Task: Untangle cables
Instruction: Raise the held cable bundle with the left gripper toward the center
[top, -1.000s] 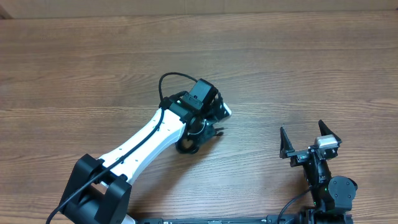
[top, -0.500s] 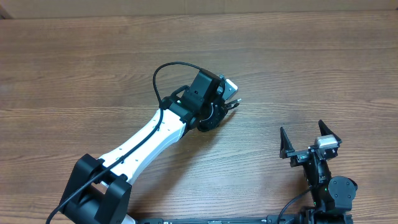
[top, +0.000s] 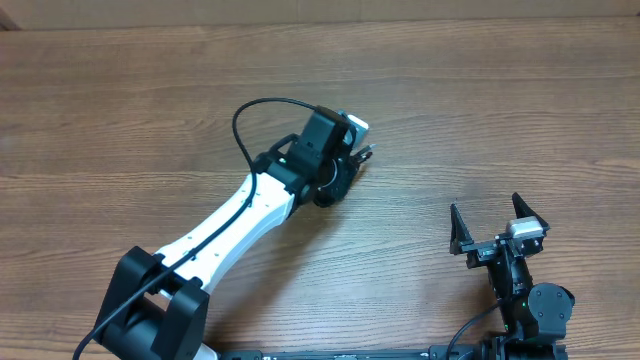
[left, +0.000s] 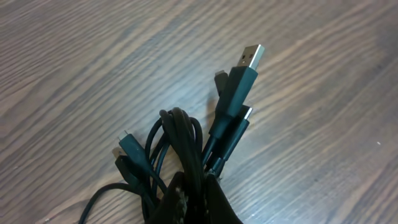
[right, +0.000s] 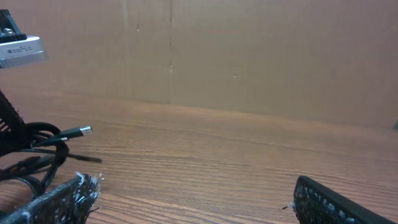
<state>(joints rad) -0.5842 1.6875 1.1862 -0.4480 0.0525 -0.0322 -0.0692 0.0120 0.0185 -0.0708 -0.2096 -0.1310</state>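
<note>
Left tool (left: 198, 190): clamped on bundle of thin black cables (left: 183, 134); swung farther out, bundle still tangled.
Right tool (top: 486, 205): open, unmoved.

Overhead looks straight down; both low wrist views share the cables (left: 186, 143)

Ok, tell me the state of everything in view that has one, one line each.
cables, tangled in one bundle, pinched at one end
USB plug, free, sticking out of the bundle
left gripper, shut on the cables
right gripper, open, empty, apart from the cables
</note>
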